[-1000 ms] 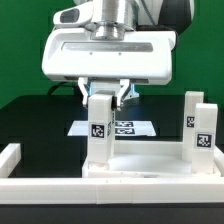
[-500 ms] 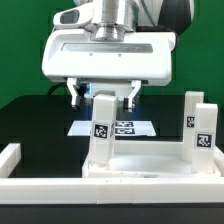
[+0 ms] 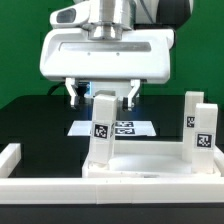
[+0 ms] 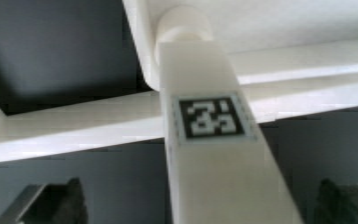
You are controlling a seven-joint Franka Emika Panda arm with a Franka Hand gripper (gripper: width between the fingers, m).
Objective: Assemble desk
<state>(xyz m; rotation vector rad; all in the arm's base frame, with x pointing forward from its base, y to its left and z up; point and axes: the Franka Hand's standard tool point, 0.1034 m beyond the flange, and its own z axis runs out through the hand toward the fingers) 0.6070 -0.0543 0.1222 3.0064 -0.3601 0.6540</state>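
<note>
The desk top lies flat at the near edge of the black counter. Three legs stand up on it. One leg stands near the middle, and the other two legs stand near the exterior view's right edge. The middle leg leans; the other two stand straight, most likely because they are already fixed into the desk top.

The gripper hangs right over the middle leg. Its jaws are open, one on each side of the leg's top end, and they do not touch it. So the leg stands by itself. I think the arm is done with this leg.

Behind the desk top, the marker board lies flat on the counter.

The wrist view shows the leg and its tag close up, and it looks blurry. The fourth leg cannot be seen. Where the legs join the desk top is hard to make out.
</note>
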